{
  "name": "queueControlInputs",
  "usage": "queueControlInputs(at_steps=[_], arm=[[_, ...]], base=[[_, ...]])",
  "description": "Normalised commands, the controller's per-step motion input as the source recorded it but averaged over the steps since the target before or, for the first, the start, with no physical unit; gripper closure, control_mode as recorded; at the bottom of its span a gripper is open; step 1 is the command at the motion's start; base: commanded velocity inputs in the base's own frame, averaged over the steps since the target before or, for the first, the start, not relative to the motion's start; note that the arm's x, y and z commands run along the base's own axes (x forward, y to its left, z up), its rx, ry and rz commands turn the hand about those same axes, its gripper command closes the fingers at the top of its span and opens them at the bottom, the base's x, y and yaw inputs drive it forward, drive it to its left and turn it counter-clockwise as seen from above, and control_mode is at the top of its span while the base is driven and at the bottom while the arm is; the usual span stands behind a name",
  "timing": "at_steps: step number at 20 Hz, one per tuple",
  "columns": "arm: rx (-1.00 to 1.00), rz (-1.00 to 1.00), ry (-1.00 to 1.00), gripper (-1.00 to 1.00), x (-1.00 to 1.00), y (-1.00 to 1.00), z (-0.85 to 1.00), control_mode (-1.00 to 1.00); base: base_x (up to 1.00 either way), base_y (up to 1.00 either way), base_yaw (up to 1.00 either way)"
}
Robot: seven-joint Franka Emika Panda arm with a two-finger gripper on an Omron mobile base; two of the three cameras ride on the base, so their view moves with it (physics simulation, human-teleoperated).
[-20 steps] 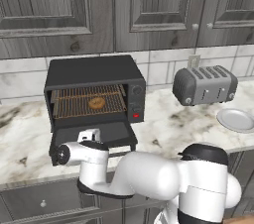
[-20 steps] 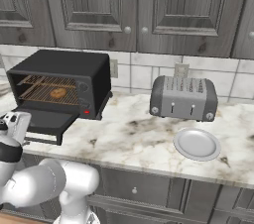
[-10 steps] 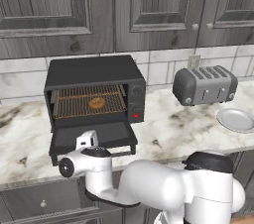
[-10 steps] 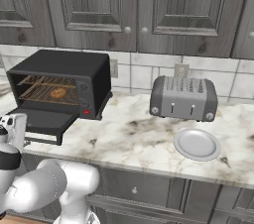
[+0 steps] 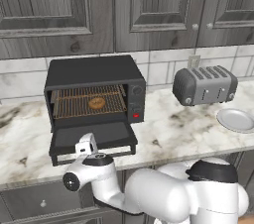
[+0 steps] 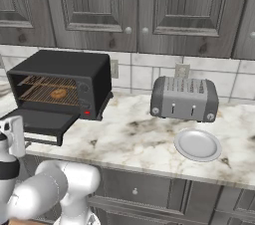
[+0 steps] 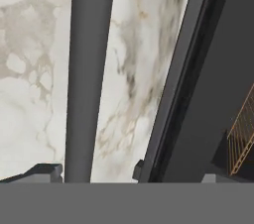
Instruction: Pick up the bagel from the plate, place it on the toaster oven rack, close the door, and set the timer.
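We see grey wood-grain cabinet doors [image 5: 64, 5] with raised panels and small round knobs across the top, over a pale square-tile backsplash [image 6: 144, 77]. Below runs a white marble counter [image 5: 173, 129] with grey-brown veining, glossy and flat, with darker grey drawers under its front edge.

The boxy matte black toaster oven [image 5: 94, 86] sits on the counter against the backsplash, left of the silver toaster [image 5: 204, 85], which is rounded, brushed metal, with slots on top. The door [image 5: 94, 141] is dropped open, lying flat and sticking out toward the counter's front edge; we see its long round bar handle [image 7: 89, 69] close up in the hand view, dark grey, running top to bottom over the marble.

The toaster oven rack [image 5: 89, 101] is a thin copper-brown wire grid inside the cavity, nearly as wide as the oven. The round light-grey plate [image 6: 197, 144] with a raised rim lies on the counter in front of the toaster's right end, well apart from the oven.

The gripper [image 7: 94, 171] sits low at the door's front edge; its two dark finger tips stand apart on either side of the bar handle, not pressed on it as far as we can tell.

The bagel [image 5: 96, 102], small, round, golden-brown and speckled, lies on the rack near its middle.
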Motion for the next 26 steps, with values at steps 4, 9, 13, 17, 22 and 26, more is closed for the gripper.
queueControlInputs(at_steps=[4,9,13,17,22,26], arm=[[0.00,0.10,-0.18,-1.00,0.36,0.02,0.30,-1.00],[0.00,0.10,-0.17,-1.00,0.37,0.02,0.46,-1.00],[0.00,0.09,-0.12,-1.00,0.25,0.01,0.75,-1.00],[0.00,0.06,-0.01,-1.00,0.20,0.03,0.99,-1.00],[0.00,0.03,0.00,-1.00,0.42,0.06,0.75,-1.00],[0.00,0.01,0.00,-1.00,0.56,0.09,0.34,-1.00]], base=[[0.00,0.00,0.00],[0.00,0.00,0.00],[0.00,0.00,0.00],[0.00,0.00,0.00],[0.00,0.00,0.00],[0.00,0.00,0.00]])
